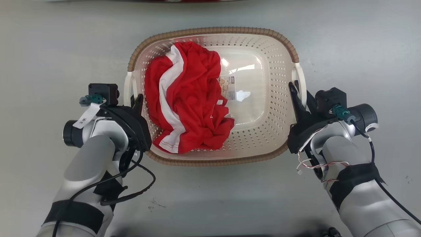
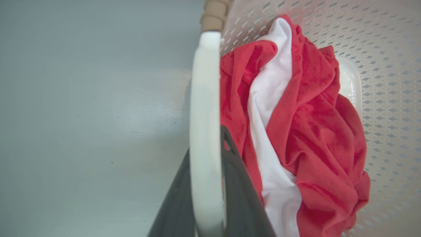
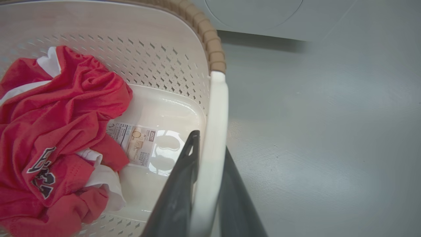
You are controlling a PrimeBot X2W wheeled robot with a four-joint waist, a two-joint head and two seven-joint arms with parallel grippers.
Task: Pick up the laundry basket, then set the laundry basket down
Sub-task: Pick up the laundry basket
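The laundry basket (image 1: 213,32), cream-white and perforated with a brown woven-look rim, lies in the middle of the head view on the grey floor. A crumpled red and white garment (image 1: 187,98) fills its left half. My left gripper (image 1: 135,98) is shut on the white left handle (image 2: 205,98), one dark finger on each side of it. My right gripper (image 1: 296,90) is shut the same way on the white right handle (image 3: 215,108). From these frames I cannot tell whether the basket rests on the floor or hangs just above it.
A paper label (image 1: 227,87) sticks to the basket's bare bottom. Beyond the basket, a pale appliance front with a round outline (image 3: 253,13) stands at the top of the right wrist view. Grey floor (image 1: 49,49) spreads around the basket on all sides.
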